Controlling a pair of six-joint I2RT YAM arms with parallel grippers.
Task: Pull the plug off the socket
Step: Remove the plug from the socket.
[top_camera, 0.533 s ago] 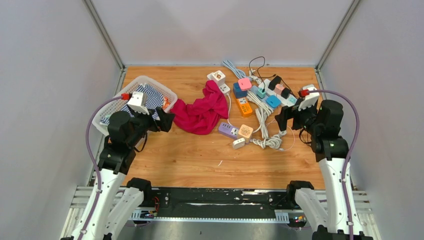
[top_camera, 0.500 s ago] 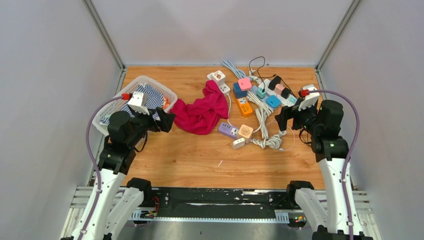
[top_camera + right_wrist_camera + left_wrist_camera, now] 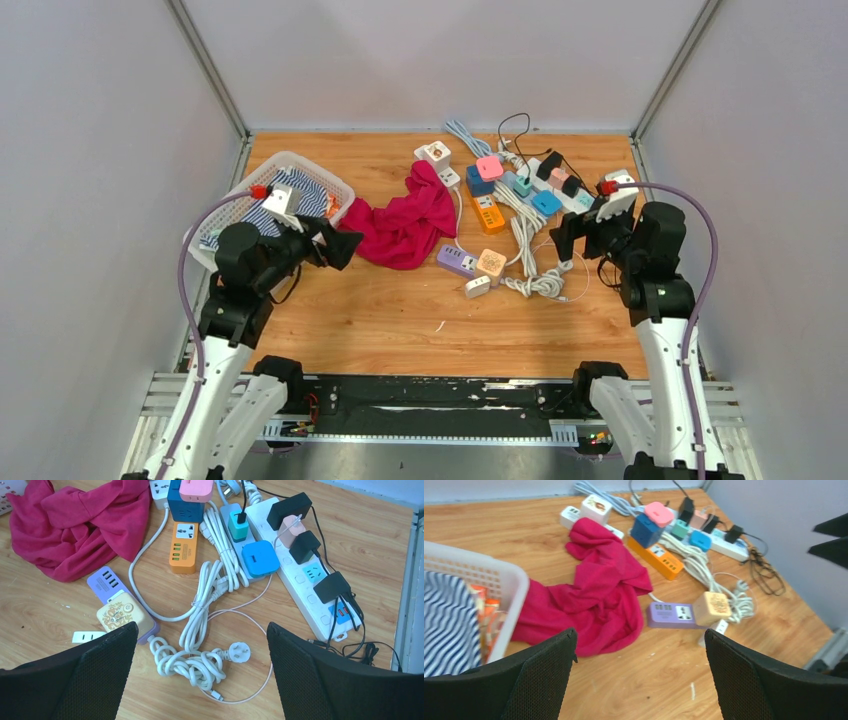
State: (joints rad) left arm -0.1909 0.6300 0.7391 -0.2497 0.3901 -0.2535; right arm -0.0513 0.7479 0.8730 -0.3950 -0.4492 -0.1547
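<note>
Both end effectors, left (image 3: 639,642) and right (image 3: 201,630), hover spread wide, gripping nothing. The black plug (image 3: 289,510) sits in the white power strip (image 3: 299,585) — far right of the desk (image 3: 45,612).

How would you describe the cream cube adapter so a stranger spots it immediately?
Find the crumpled red cloth on the table. Beside its near edge lies a purple power strip, and the cube adapter sits on one end. It is the only cream-coloured block, with an ornate pattern on top.
</note>
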